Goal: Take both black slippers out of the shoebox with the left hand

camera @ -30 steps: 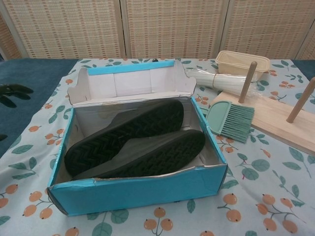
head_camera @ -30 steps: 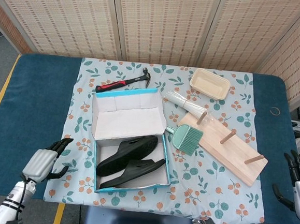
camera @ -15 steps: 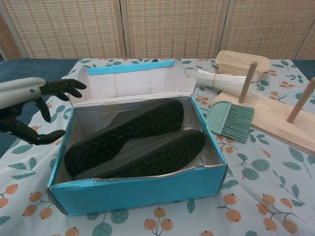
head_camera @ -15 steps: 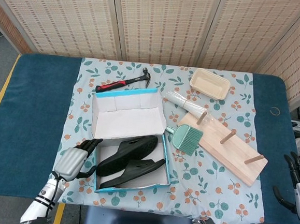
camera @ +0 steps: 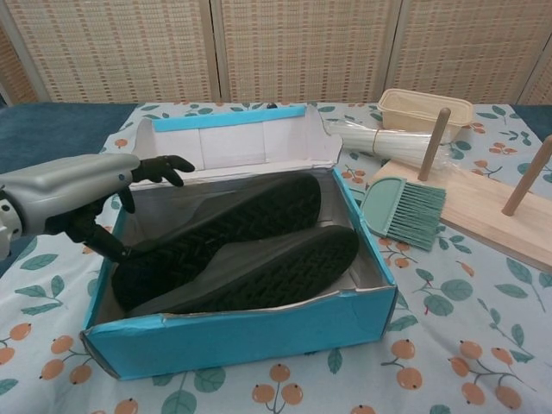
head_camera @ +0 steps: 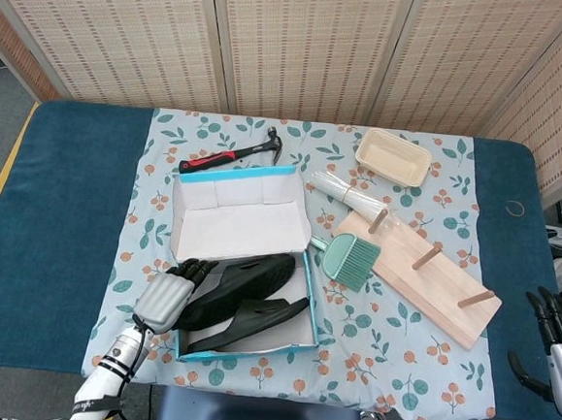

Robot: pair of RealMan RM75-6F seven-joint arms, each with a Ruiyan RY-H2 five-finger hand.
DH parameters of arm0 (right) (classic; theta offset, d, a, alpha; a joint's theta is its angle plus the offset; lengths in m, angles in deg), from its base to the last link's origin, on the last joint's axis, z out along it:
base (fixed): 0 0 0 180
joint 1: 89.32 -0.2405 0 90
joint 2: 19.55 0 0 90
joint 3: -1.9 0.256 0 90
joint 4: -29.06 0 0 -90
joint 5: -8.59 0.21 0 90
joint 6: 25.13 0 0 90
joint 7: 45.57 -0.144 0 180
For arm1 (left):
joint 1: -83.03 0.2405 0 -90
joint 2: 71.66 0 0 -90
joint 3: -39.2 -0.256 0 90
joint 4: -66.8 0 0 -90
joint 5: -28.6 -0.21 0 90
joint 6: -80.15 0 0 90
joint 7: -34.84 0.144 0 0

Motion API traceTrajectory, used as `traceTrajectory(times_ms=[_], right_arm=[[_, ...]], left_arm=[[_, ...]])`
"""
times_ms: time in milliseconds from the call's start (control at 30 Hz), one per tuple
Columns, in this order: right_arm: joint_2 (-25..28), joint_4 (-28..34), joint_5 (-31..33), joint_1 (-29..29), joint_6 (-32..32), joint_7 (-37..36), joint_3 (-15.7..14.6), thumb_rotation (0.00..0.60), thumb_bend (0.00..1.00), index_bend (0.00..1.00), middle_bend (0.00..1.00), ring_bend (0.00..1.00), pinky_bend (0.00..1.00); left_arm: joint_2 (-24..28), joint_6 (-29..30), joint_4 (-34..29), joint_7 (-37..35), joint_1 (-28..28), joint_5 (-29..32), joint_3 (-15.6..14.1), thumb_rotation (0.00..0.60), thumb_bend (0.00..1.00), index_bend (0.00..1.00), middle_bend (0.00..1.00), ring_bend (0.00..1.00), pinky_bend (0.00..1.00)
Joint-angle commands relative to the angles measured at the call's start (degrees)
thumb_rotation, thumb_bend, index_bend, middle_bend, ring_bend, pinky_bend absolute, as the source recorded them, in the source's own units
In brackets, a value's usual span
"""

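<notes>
Left hand [camera: 82, 194] sits over the shoebox's [camera: 250, 332] left wall, fingers spread, holding nothing, just above the heel end of the two black slippers [camera: 233, 250] lying side by side inside. Right hand [head_camera: 553, 338] is off the desk's [head_camera: 58, 202] right edge, fingers apart, empty. Brush [camera: 404, 210] lies just right of the box.

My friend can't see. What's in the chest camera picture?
The robot's left hand reaches over the left edge of an open blue shoebox holding two black slippers. A green brush lies to its right.
</notes>
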Motion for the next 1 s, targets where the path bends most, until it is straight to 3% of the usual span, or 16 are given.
traceTrajectory(times_ms=[33, 433, 633, 833, 1000], right_arm=[[0.2, 0.2, 0.8, 0.3, -0.1, 0.1, 0.4, 0.550, 0.25, 0.00, 0.00, 0.00, 0.00], [0.8, 0.3, 1.1, 0.9, 0.1, -1.0, 1.0, 0.549, 0.25, 0.00, 0.00, 0.00, 0.00], [0.8, 0.3, 1.3, 1.0, 0.4, -1.1, 1.2, 0.550, 0.25, 0.00, 0.00, 0.00, 0.00], [0.8, 0.4, 1.2, 1.2, 0.5, -1.0, 1.4, 0.549, 0.25, 0.00, 0.00, 0.00, 0.00], [0.8, 0.4, 1.4, 1.1, 1.0, -0.9, 1.5, 0.550, 0.25, 0.00, 0.00, 0.00, 0.00]], left_arm=[[-1.1, 0.2, 0.6, 1.0, -0.9, 1.8, -0.3, 0.600, 0.40, 0.05, 0.14, 0.13, 0.39], [-5.6, 2.5, 3.5, 2.8, -2.9, 3.3, -0.2, 0.600, 0.41, 0.05, 0.18, 0.22, 0.43], [-7.1, 2.3, 4.8, 4.7, -4.2, 7.1, 0.1, 0.600, 0.40, 0.04, 0.23, 0.29, 0.45], [-8.1, 2.5, 5.6, 5.7, -5.4, 9.8, 0.4, 0.600, 0.40, 0.25, 0.34, 0.37, 0.47], [-10.2, 5.2, 7.4, 5.0, -5.2, 8.9, 0.5, 0.600, 0.48, 0.54, 0.57, 0.52, 0.49]])
